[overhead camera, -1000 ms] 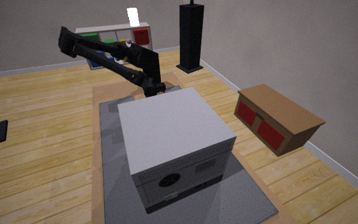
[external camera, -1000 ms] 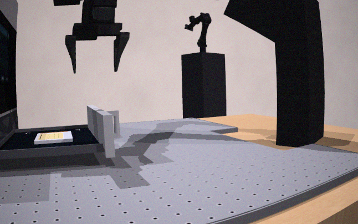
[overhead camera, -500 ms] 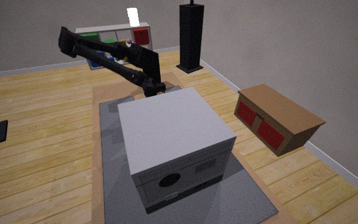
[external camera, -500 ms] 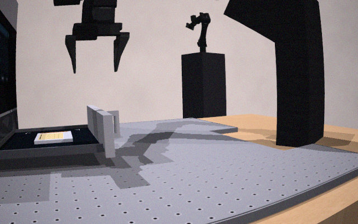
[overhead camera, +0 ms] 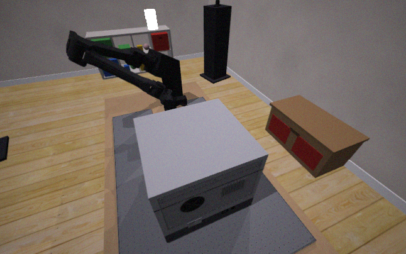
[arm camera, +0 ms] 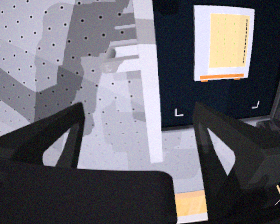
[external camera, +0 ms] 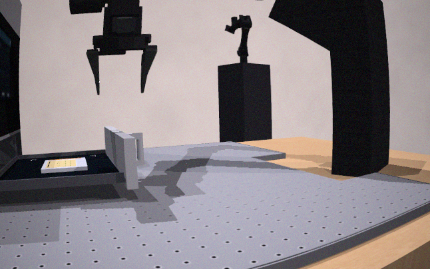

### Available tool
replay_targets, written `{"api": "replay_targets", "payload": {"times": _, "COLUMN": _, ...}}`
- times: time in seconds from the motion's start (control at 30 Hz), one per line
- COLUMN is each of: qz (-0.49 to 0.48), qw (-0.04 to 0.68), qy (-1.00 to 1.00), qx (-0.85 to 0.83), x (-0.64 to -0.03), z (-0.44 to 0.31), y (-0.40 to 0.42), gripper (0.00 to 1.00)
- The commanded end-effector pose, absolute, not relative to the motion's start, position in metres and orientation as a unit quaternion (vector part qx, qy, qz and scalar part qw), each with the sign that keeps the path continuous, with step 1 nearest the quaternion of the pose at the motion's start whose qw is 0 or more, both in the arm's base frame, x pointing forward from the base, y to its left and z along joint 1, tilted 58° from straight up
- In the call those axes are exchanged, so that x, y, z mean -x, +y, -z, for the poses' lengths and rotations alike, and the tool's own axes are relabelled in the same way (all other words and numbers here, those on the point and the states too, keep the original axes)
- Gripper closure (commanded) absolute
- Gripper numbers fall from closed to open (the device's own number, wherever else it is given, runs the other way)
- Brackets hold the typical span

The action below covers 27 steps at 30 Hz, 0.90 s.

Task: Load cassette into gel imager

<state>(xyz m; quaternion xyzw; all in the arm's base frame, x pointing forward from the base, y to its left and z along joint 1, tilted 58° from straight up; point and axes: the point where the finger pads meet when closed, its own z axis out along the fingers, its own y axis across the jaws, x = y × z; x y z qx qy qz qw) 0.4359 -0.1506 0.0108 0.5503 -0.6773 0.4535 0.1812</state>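
From where I stand, the cassette is already down on the dark glass of the open drawer, and the gripper hangs well above, its jaws parted wide with nothing between them. The drawer juts out of the imager, its pale front panel upright at the right end, with the handle on the outer face. Two of the white corner marks show clearly in the wrist view, apart from the cassette; whether it is truly centred among all four I can't tell, so I'd check that before pushing anything. What looks to be in hand is the shutting of the drawer. I'd keep the arm clear of the cassette, come down on the right of the panel, and narrow the fingers so they meet the front together. Then I'd press left, straight along the drawer's travel and near the middle of the panel, slow and even. A jab could send the cassette sliding on the glass; an off-centre shove could twist the imager, which isn't fixed down. Near the end, I'd ease off as soon as the panel seats.
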Motion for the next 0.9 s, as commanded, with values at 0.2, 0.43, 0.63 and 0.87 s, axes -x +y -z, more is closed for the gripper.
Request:
{"api": "replay_targets", "payload": {"times": 0.2, "qz": -0.472, "qw": 0.123, "qy": -0.747, "qx": -0.452, "x": -0.415, "z": 0.02, "y": -0.176, "gripper": 0.31}}
{"api": "replay_targets", "payload": {"times": 0.43, "qz": -0.493, "qw": 0.047, "qy": -0.788, "qx": -0.365, "x": -0.426, "z": 0.014, "y": -0.17, "gripper": 0.45}}
{"api": "replay_targets", "payload": {"times": 0.63, "qz": -0.492, "qw": 0.008, "qy": -0.822, "qx": -0.287, "x": -0.422, "z": 0.015, "y": -0.171, "gripper": 0.57}}
{"api": "replay_targets", "payload": {"times": 0.87, "qz": -0.491, "qw": -0.032, "qy": -0.843, "qx": -0.218, "x": -0.422, "z": 0.014, "y": -0.171, "gripper": 0.67}}
